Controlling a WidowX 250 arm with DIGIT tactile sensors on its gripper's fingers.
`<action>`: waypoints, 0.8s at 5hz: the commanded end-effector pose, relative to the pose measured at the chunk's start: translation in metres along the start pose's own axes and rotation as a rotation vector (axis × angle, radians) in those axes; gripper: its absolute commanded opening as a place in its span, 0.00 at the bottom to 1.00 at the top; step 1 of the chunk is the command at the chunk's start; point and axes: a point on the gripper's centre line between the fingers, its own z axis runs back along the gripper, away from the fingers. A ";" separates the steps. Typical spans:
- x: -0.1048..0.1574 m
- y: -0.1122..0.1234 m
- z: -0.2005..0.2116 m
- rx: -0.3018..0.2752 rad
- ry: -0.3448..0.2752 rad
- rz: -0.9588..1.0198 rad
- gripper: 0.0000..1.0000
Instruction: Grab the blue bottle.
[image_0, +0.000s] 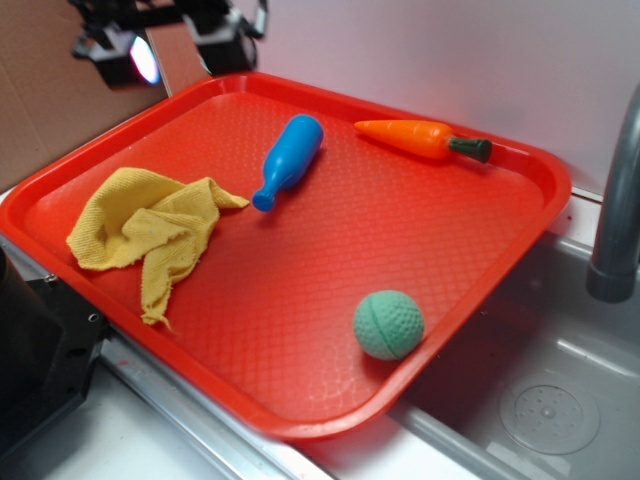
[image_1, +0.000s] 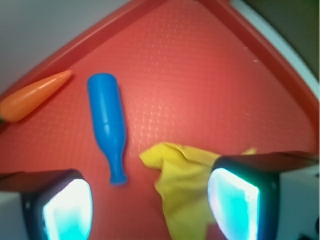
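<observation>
We're looking down at the red tray (image_0: 520, 165), and that's our landmark for everything here. The blue bottle (image_0: 289, 159) lies on its side toward the tray's far side, fat end pointing at the back rim, narrow flared neck pointing toward the tray's middle. Just beside the neck, on the tray's left half, sits a crumpled yellow cloth (image_0: 148, 234); from the wrist view the cloth comes very near the neck tip but we can't quite say they touch. An orange carrot (image_0: 420, 138) lies along the tray's back edge, apart from the bottle, and a green ball (image_0: 388, 324) rests near the tray's front right corner, well clear. Our claw (image_1: 150, 200) hangs above the tray's far left corner, its two fingers standing wide apart with nothing between them, the bottle's neck showing in the gap from the wrist view. Now, how will this bottle handle? We judge it light, hollow-looking plastic, stiff enough to take a squeeze, not fragile, but smooth, glossy and round, so it could roll or squirt out sideways. We'd close across the body, fingers on either side of its long axis, around the stretch where the fat part begins to taper: wide enough to seat firmly, narrow enough to fit the opening. The neck is tempting but sits close to the cloth, and a pinch there risks snagging fabric or letting the heavy end swing.
</observation>
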 end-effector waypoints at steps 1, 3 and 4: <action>0.023 -0.021 -0.048 0.041 -0.050 0.051 1.00; 0.034 -0.036 -0.081 -0.032 0.016 -0.017 1.00; 0.036 -0.039 -0.087 -0.022 0.028 -0.024 1.00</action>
